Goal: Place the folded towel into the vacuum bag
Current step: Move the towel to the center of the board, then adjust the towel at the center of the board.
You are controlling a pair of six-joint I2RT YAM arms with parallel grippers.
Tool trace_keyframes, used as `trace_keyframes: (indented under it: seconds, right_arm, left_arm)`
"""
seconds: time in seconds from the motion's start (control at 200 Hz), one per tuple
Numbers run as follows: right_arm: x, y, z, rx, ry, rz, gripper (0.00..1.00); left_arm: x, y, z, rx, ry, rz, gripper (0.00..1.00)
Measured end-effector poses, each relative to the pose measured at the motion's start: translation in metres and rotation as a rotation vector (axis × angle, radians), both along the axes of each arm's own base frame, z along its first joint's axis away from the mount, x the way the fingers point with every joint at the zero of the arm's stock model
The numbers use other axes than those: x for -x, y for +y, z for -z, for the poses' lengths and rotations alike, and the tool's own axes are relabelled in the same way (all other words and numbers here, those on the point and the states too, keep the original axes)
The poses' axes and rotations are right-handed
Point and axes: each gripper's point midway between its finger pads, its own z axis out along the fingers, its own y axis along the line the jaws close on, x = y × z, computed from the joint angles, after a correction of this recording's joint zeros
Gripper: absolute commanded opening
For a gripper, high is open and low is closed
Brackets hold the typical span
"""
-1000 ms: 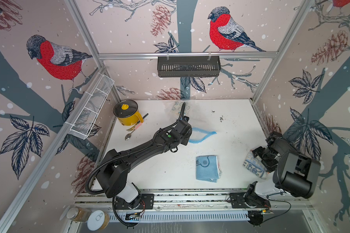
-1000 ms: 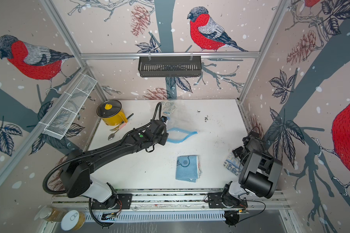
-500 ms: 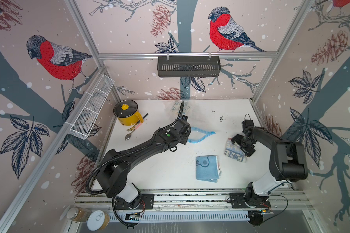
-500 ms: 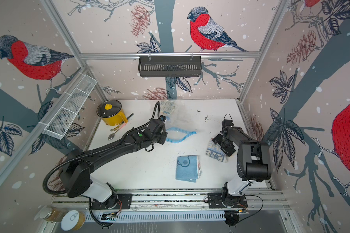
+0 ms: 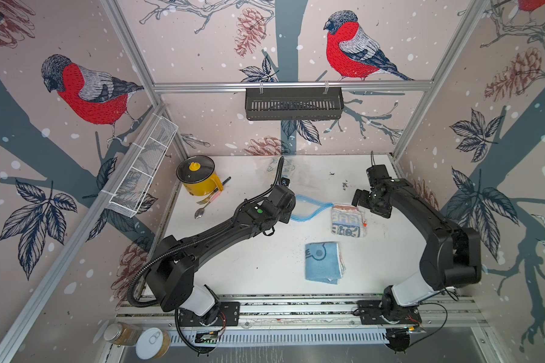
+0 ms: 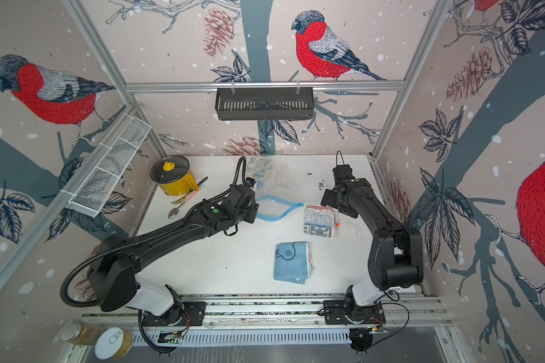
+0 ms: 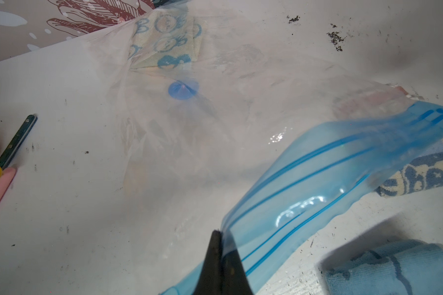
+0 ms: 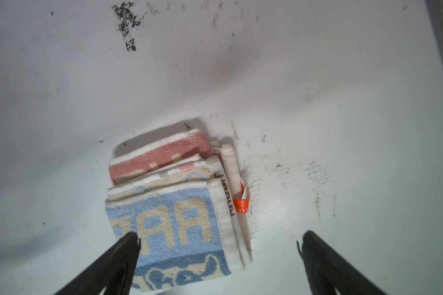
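One white table (image 5: 249,267) carries the whole scene, and two black robot arms reach over it from a rail at the near edge. One vacuum bag (image 5: 306,185) of clear, crinkled plastic lies toward the back wall, its mouth turned to the near side. The left gripper (image 7: 218,235) is clamped tight on the bag's blue zip strip (image 7: 317,178), lifting the upper lip so the mouth stands agape. The right gripper (image 8: 220,237) hangs over the right part of the table with its jaws spread wide, gripping nothing.

Two wall racks hang above the table: one black basket (image 5: 293,103) on the back rail, one white wire rack (image 5: 142,176) on the left wall.

Three folded towels are in view. The patterned folded towel (image 5: 348,220), cream and blue with an orange tag, lies flat on the table outside the bag, just beside the end of the zip strip and under the open right gripper. A blue folded towel (image 5: 323,262) lies nearer the rail, apart from both grippers. A third towel (image 7: 164,43) shows through the plastic at the bag's far end.

One lidded yellow pot (image 5: 199,179) stands at the back left, with one spoon (image 5: 200,212) and one fork (image 5: 203,199) beside it. One small round blue valve (image 7: 182,90) marks the bag.
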Motion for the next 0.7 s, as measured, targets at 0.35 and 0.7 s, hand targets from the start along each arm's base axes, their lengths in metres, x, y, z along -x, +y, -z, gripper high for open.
trace_keyframes:
  seconds: [0.35,0.7]
  right_arm:
    - [0.017,0.07,0.017,0.139,0.051,-0.414,0.96]
    - [0.024,0.07,0.075,0.047,0.16,-0.359,0.96]
  left_arm:
    - [-0.004,0.011,-0.006,0.016,-0.013,-0.05,0.0]
    - [-0.008,0.018,-0.004,0.021,-0.01,-0.083,0.0]
